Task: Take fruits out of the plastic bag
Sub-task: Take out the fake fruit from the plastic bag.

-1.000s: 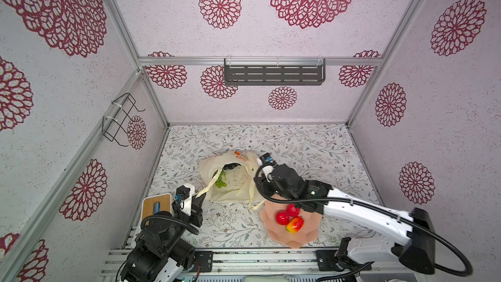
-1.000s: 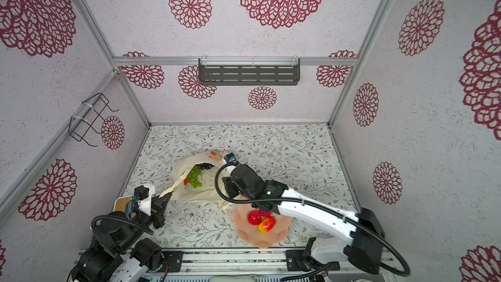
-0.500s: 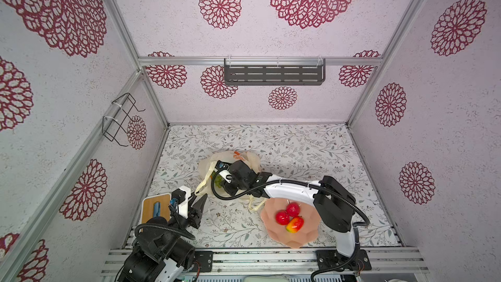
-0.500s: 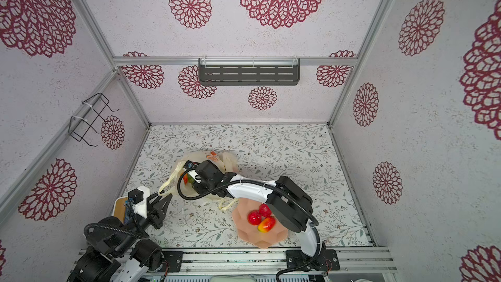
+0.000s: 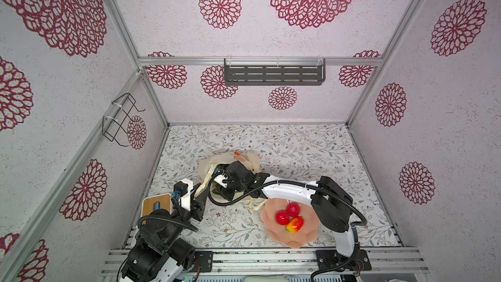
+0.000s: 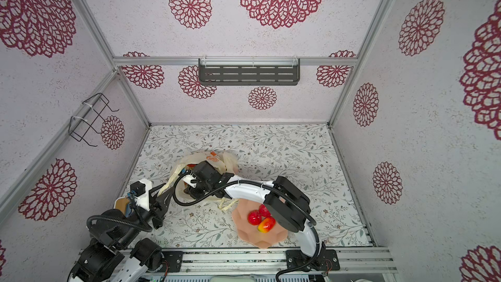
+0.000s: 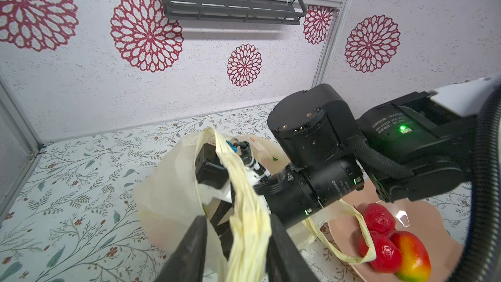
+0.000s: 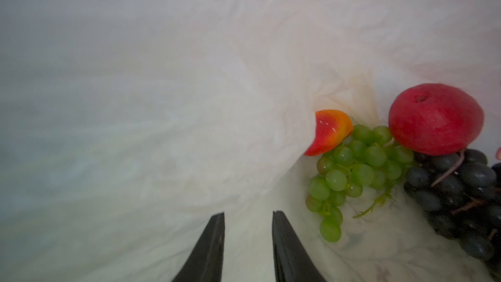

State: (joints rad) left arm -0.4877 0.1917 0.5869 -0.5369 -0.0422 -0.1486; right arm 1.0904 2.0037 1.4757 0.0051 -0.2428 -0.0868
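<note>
The cream plastic bag (image 5: 252, 160) (image 6: 230, 162) lies mid-table, mouth facing the front. My right gripper (image 8: 248, 214) is open inside it with nothing between its fingers; both top views show only its wrist (image 5: 235, 177). Beside it in the bag lie a red apple (image 8: 435, 119), a mango (image 8: 332, 131), green grapes (image 8: 355, 166) and dark grapes (image 8: 461, 193). My left gripper (image 7: 237, 221) (image 5: 206, 191) is open around a bag handle (image 7: 244, 193), which touches one finger. Two red apples (image 5: 293, 208) and a mango (image 5: 295, 224) sit in the pink bowl (image 5: 298, 240).
The bag's other loop handle (image 7: 363, 240) drapes over the bowl's rim. A wooden block (image 5: 157, 204) sits at the front left by the left arm. A grey shelf (image 5: 273, 74) hangs on the back wall, a wire basket (image 5: 119, 120) on the left wall.
My right arm swung left from beside the bowl and pushed its gripper into the bag. My left gripper opened and moved up a little, so the bag handle now lies between its fingers.
</note>
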